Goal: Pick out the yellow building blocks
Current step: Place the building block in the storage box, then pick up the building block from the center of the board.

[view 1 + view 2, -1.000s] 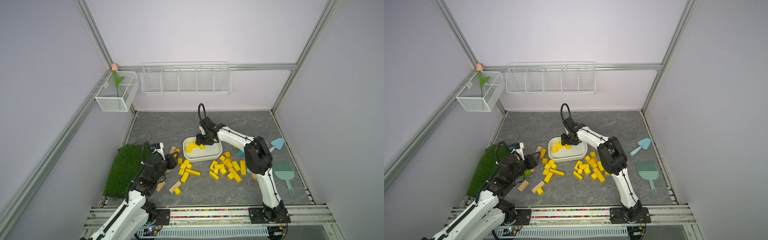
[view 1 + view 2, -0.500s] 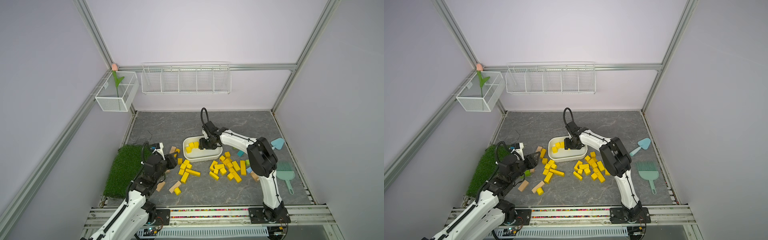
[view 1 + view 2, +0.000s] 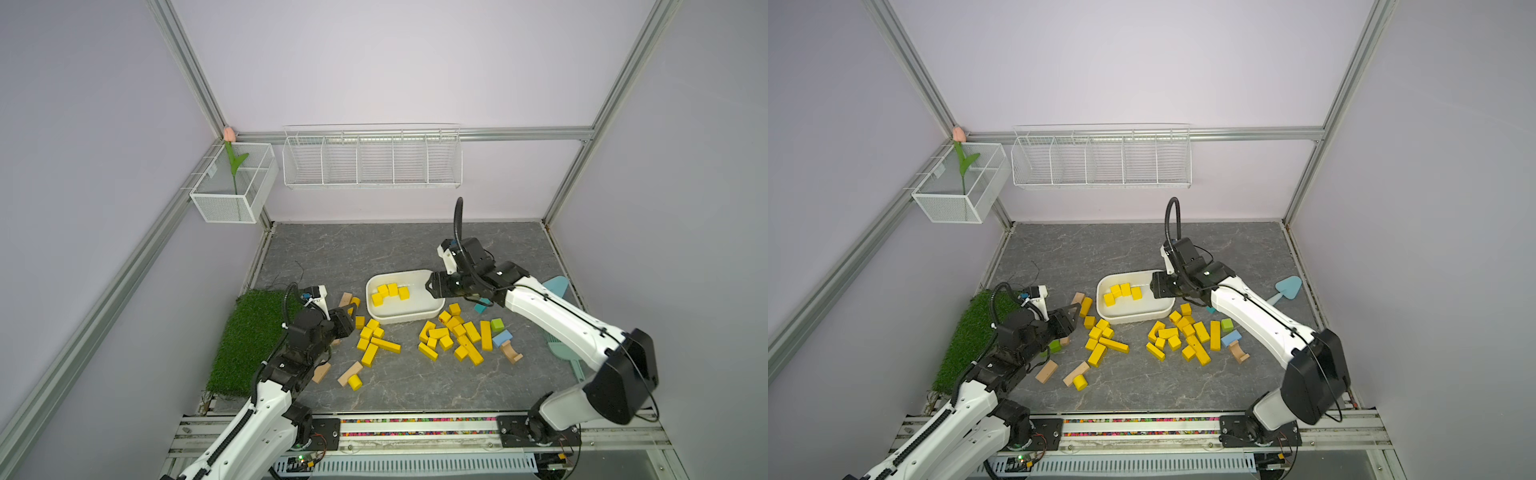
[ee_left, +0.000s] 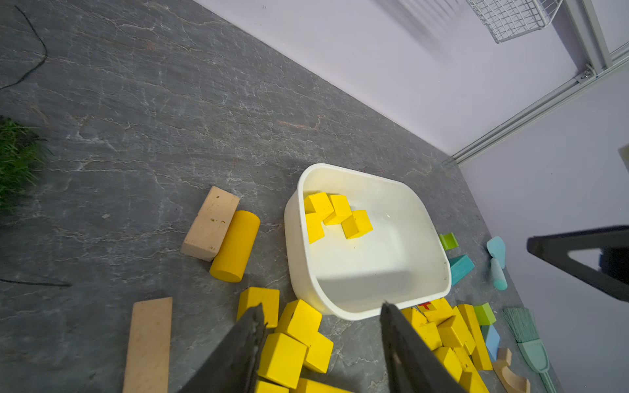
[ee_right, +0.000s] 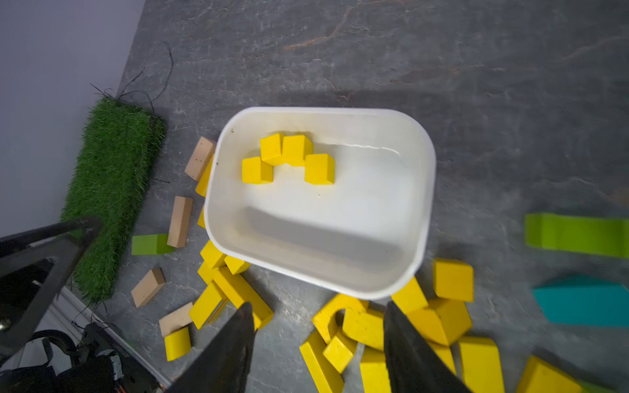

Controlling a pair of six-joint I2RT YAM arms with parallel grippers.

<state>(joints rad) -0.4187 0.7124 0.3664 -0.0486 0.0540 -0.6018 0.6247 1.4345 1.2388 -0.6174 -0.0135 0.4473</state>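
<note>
Four yellow blocks (image 3: 390, 291), glossy painted cubes, sit bunched at the left end of the white tub (image 3: 405, 321). The tub is smooth plastic with rounded corners, likely the collecting spot. The rest of the yellow lies loose on the grey stone-look floor (image 3: 415, 386) in two heaps just beside the tub's near wall: bars, cubes, an arch, a cylinder.

Right gripper (image 3: 432, 286) hangs over the tub's right rim, jaws half apart, nothing between them. Left gripper (image 3: 349, 318) is raised by the left heap, also half apart and empty, staying still. Matte tan blocks (image 3: 350, 372) and green blocks (image 3: 496, 324) are mixed in, not wanted.
</note>
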